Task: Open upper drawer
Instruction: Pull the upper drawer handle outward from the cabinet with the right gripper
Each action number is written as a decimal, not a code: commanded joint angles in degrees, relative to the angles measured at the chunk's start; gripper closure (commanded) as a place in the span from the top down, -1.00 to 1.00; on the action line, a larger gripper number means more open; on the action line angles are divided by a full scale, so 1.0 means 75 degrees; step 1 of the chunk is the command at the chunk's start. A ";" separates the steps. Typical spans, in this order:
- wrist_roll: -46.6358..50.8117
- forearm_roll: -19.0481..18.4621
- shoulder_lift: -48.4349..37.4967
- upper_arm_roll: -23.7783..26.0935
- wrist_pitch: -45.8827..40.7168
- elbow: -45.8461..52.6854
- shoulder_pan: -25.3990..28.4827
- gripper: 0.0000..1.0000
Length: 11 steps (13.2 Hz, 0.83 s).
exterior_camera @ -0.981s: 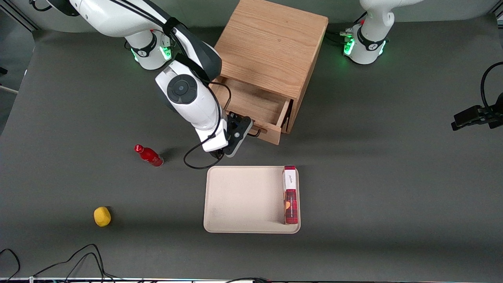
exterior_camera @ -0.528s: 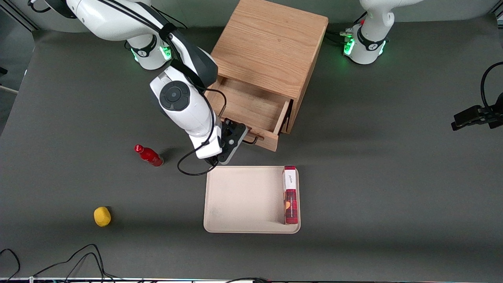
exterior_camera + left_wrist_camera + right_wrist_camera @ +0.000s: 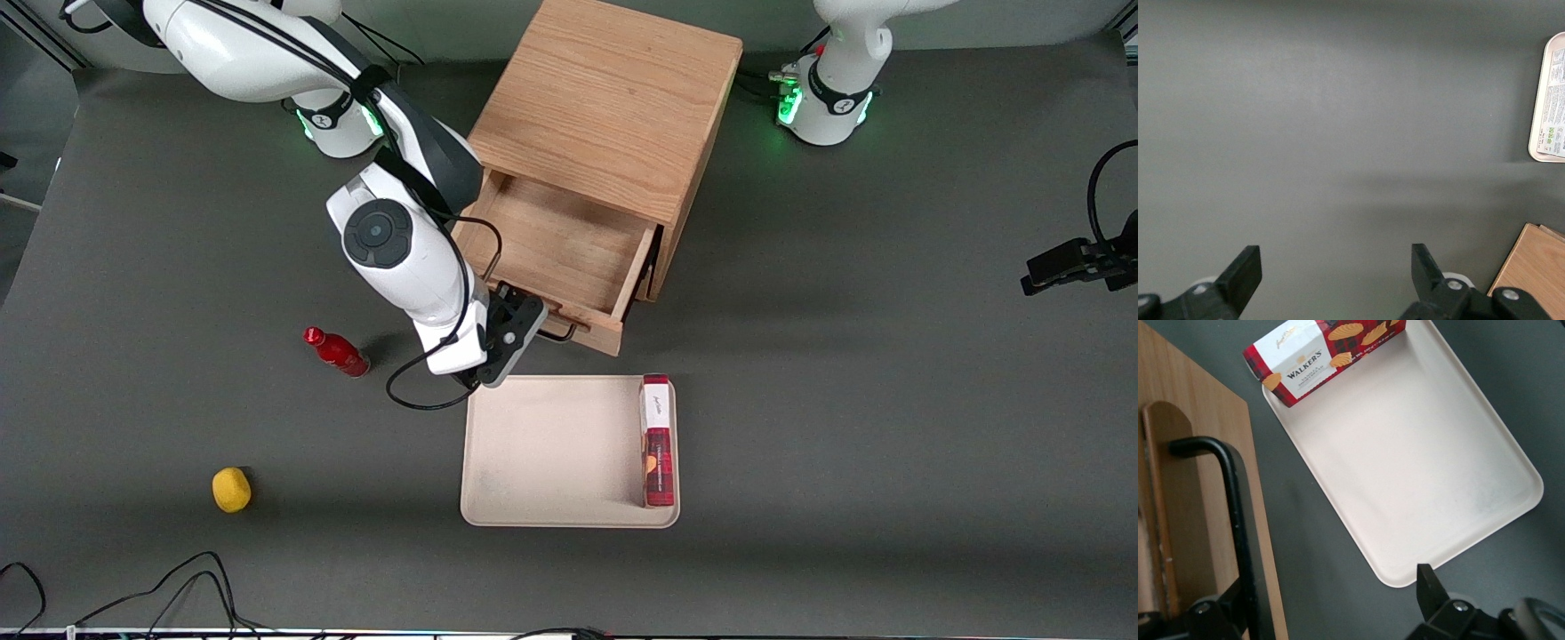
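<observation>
The light oak upper drawer (image 3: 560, 240) stands pulled out of the cabinet (image 3: 613, 98), its inside bare. Its thin black bar handle (image 3: 558, 333) is on the drawer front, which faces the tray. My right gripper (image 3: 536, 325) is at that handle. In the right wrist view the gripper (image 3: 1331, 600) is open wide. One finger (image 3: 1238, 603) lies against the handle bar (image 3: 1238, 513) by the drawer front (image 3: 1198, 453). The other finger (image 3: 1428, 587) hangs over the table near the tray's corner. The lower drawer is hidden beneath.
A beige tray (image 3: 551, 453) lies nearer the front camera than the drawer, with a red biscuit box (image 3: 657, 440) in it; both show in the right wrist view, the tray (image 3: 1418, 453) and the box (image 3: 1318, 353). A red bottle (image 3: 338, 352) and a yellow lump (image 3: 231, 489) lie toward the working arm's end.
The upper drawer has slid farther out toward the tray, and my right gripper has moved with its handle the same way.
</observation>
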 commanded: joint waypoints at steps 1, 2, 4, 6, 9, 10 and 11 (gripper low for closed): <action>-0.0368 -0.0194 0.0324 -0.0029 -0.0104 0.0511 -0.0018 1.00; -0.0380 -0.0194 0.0359 -0.0041 -0.0104 0.0570 -0.0018 1.00; -0.0380 -0.0206 0.0464 -0.0157 -0.0104 0.0745 -0.0007 1.00; -0.0392 -0.0206 0.0558 -0.0205 -0.0139 0.0898 -0.0007 1.00; -0.0403 -0.0439 0.0723 -0.0228 -0.0314 0.1202 -0.0030 1.00; -0.0403 -0.0452 0.0781 -0.0228 -0.0349 0.1273 -0.0030 1.00; -0.0403 -0.0452 0.0781 -0.0298 -0.0385 0.1343 -0.0065 1.00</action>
